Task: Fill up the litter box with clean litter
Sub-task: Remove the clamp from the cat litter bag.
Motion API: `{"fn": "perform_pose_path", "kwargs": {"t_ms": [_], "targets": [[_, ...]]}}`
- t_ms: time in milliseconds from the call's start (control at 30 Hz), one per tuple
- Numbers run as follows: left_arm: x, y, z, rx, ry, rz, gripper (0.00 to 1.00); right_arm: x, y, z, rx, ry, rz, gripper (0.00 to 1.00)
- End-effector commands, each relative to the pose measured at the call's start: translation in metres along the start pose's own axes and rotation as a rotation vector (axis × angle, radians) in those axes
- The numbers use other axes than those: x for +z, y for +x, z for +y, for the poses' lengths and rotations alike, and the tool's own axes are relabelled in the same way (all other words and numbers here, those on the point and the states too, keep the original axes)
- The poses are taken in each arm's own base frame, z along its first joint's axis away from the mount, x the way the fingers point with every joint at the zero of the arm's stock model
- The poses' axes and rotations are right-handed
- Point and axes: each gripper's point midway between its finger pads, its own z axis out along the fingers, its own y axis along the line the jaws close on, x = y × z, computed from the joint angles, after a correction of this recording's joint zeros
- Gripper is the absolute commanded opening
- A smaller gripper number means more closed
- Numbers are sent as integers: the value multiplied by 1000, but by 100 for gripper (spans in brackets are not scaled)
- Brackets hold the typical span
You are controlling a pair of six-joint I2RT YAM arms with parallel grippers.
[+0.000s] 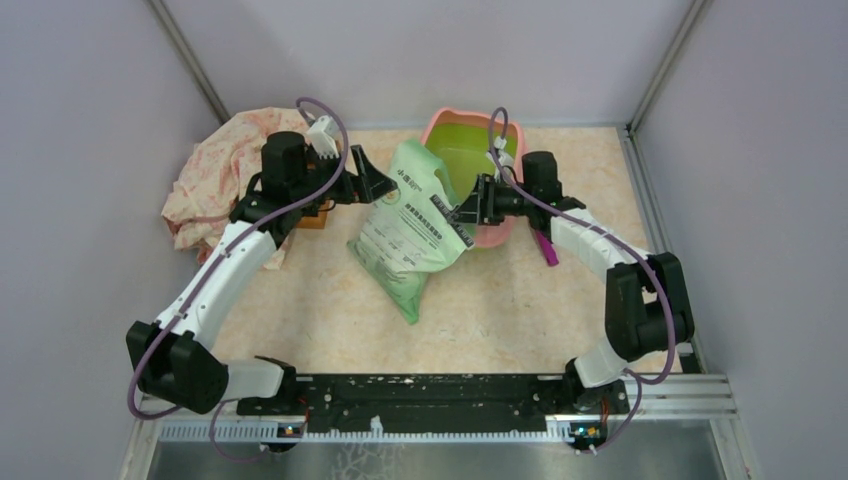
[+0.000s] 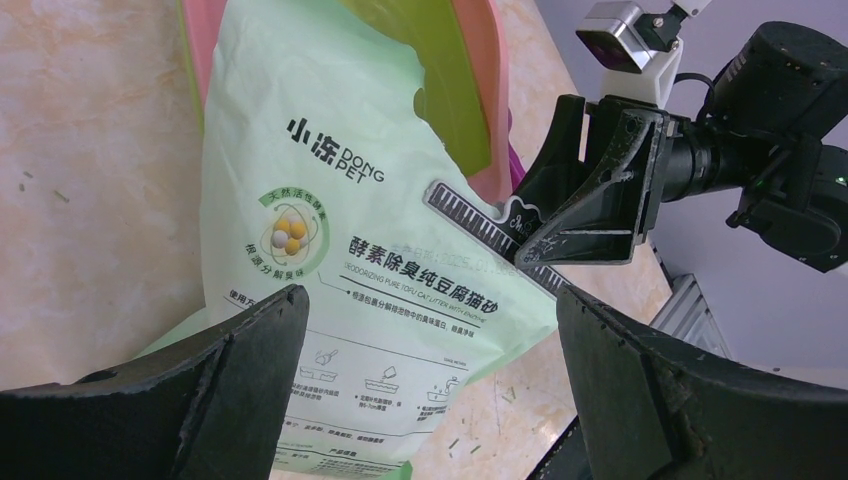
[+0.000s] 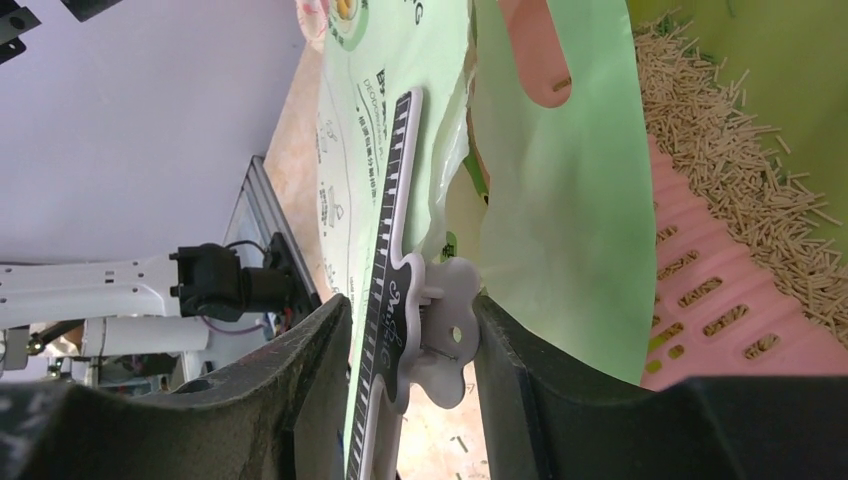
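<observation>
The litter box (image 1: 437, 120), pink-rimmed with a lime-green inside, stands at the back centre. In the right wrist view its slotted pink ledge (image 3: 700, 290) borders a heap of pale beige litter (image 3: 720, 150) pellets. A light green printed bag (image 1: 410, 225) leans tilted against the box's front left, its top pinched by a long keyboard-patterned bag clip (image 3: 400, 300). My right gripper (image 3: 412, 300) is closed round the clip's handle end, one pad on its white lever. My left gripper (image 2: 430, 300) hangs wide open just left of the bag (image 2: 340, 200), holding nothing.
A floral cloth (image 1: 220, 170) lies bunched at the back left, with a small orange object (image 1: 312, 220) under the left arm. A magenta scoop (image 1: 545, 245) lies right of the box beneath the right arm. Grey walls close the table on three sides.
</observation>
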Motion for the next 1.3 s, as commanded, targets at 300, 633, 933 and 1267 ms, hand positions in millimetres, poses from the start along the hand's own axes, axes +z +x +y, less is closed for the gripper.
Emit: {"fn": "perform_pose_path", "kwargs": {"t_ms": [300,633,933,1267], "targets": [[-1,-3,-8,24,19,-11,99,-15,-25,35,-104,-79,-65,46],[0,-2,-9,28,22,-8,99,-18,-30,30,-104,-43,-67,51],[2,1,-8,26,22,2,99,-23,-37,26,-108,-18,-88,52],[5,4,-9,25,24,8,99,-24,-49,32,-122,-31,-103,48]]}}
